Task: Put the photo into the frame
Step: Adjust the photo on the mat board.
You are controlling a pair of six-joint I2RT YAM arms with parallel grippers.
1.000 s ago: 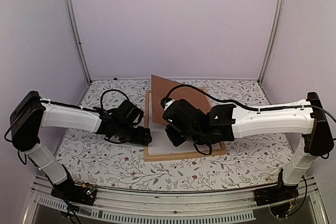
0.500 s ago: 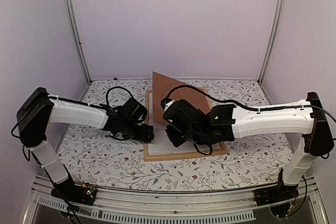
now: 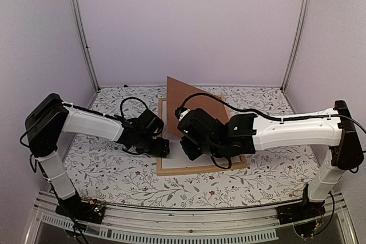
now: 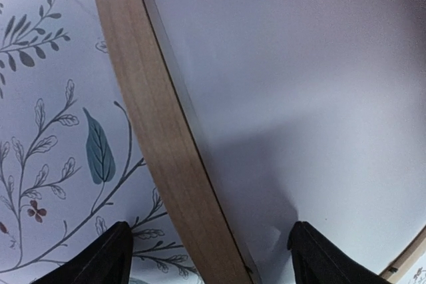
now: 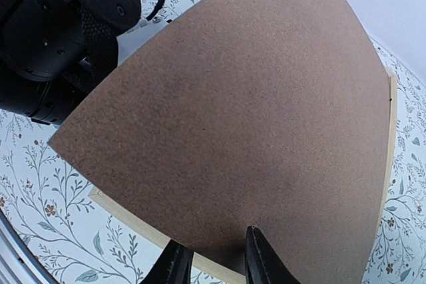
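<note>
The frame [image 3: 200, 168] of light wood bars lies flat at the table's middle. A plain white sheet [image 3: 171, 141] lies inside it. No print shows, so I cannot tell whether it is the photo's white back. In the left wrist view the frame's left bar [image 4: 160, 144] runs between the fingers of my open left gripper [image 4: 210, 231], with the white sheet [image 4: 299, 98] to its right. My left gripper [image 3: 162, 148] sits at the frame's left edge. My right gripper [image 5: 216, 257] is part open at the near edge of the brown backing board [image 5: 253, 111]. It holds the board [image 3: 191, 98] tilted up over the frame.
A floral cloth [image 3: 114, 170] covers the table. Lilac walls and two aluminium posts [image 3: 83, 38] enclose it. My left arm's black wrist [image 5: 60, 31] shows beyond the raised board's left corner, close to it.
My left arm has reached right and forward, bringing its gripper up to the frame's left bar. The backing board's far corner has risen slightly. The right arm has hardly moved.
</note>
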